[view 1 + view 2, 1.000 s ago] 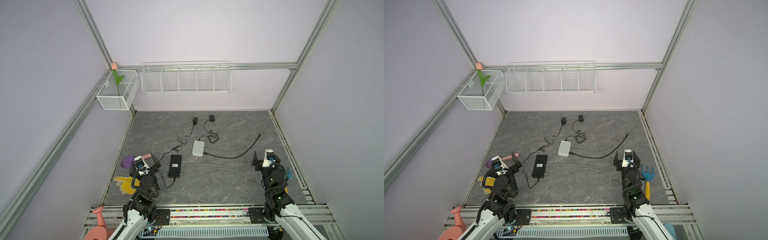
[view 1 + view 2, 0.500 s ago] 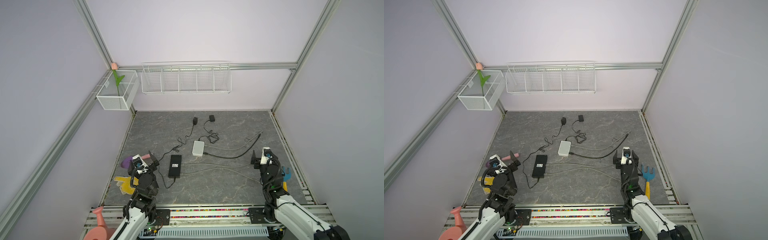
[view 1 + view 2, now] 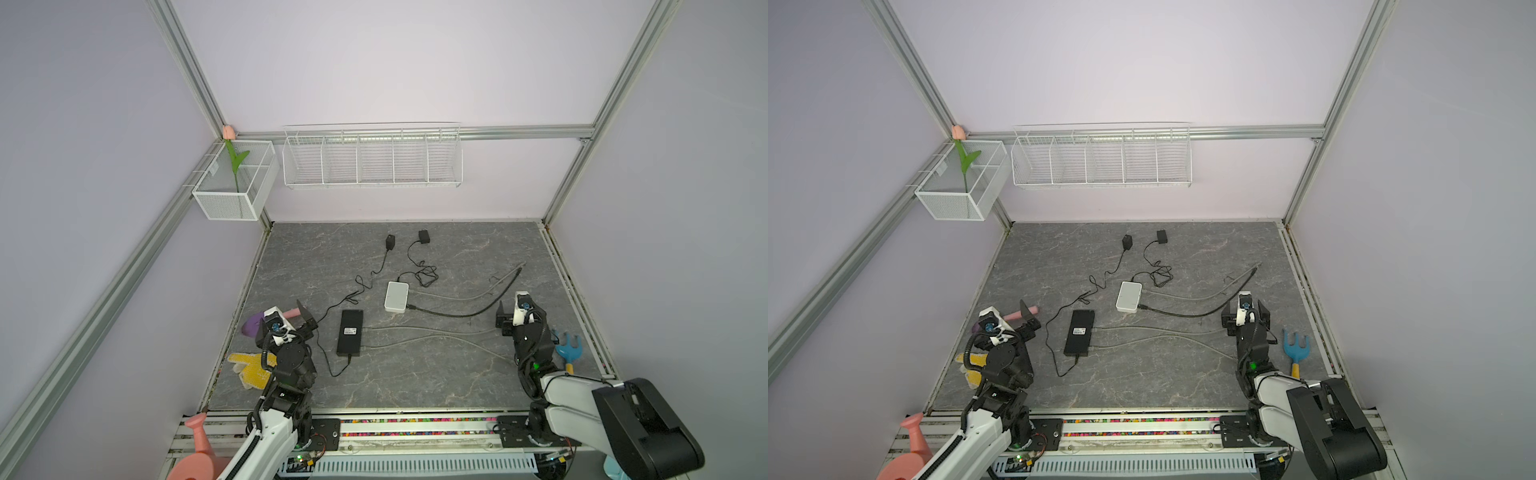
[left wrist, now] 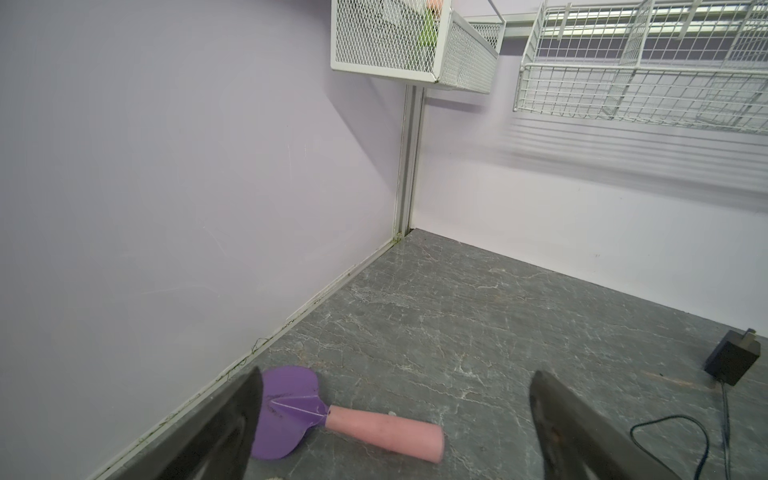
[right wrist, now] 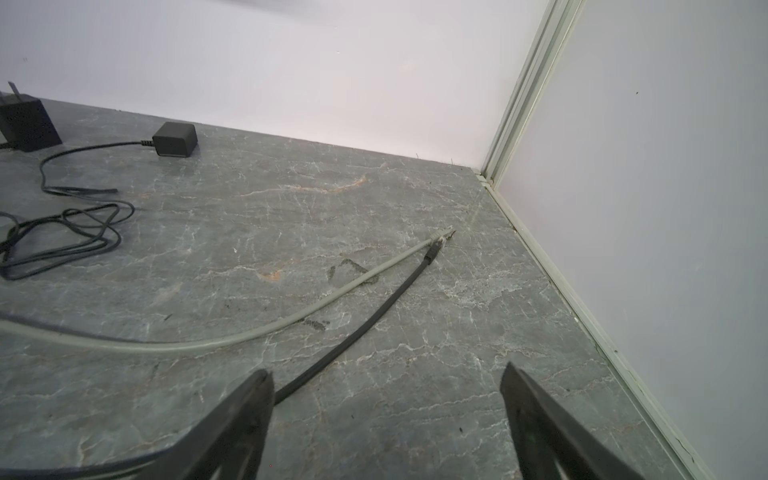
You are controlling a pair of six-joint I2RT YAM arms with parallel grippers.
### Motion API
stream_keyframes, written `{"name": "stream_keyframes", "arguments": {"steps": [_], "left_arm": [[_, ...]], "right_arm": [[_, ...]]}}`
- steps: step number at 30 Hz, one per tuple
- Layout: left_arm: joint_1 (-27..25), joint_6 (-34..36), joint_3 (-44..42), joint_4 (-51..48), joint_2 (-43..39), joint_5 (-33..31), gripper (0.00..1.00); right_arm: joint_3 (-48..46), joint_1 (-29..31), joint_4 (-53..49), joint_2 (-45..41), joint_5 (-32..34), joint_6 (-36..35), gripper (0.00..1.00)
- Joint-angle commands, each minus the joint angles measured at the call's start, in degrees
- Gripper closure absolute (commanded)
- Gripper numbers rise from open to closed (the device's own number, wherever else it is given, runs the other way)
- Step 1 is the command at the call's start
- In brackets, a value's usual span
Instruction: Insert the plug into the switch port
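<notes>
Matt, seemingly plastic white switch (image 3: 396, 296)

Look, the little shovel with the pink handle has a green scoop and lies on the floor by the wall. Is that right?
Not quite. The left wrist view shows the shovel has a purple scoop, not a green one. Its handle is pink, and it lies on the floor by the wall.

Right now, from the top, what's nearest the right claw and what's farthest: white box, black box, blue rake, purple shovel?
From the right gripper, in a top view:
1. blue rake, just beside it, by the right edge.
2. white box, in the middle.
3. black box, left of middle.
4. purple shovel, by the left wall.
</notes>
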Motion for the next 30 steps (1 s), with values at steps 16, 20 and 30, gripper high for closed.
{"name": "stream_keyframes", "arguments": {"steps": [16, 20, 30], "left_arm": [[3.85, -0.57, 0.19, 17.42, 21.53, 7.25, 0.01], [4.61, -0.63, 0.50, 20.12, 24.54, 7.61, 0.01], [8.29, -2.63, 0.48, 25.28, 29.06, 9.96, 0.01]], "right_arm": [[0.04, -0.71, 14.01, 6.03, 0.26, -0.54, 0.11], [-0.31, -0.84, 15.05, 6.34, 0.63, -0.37, 0.11], [-0.97, -4.27, 21.56, 11.38, 1.26, 1.28, 0.11]]}}
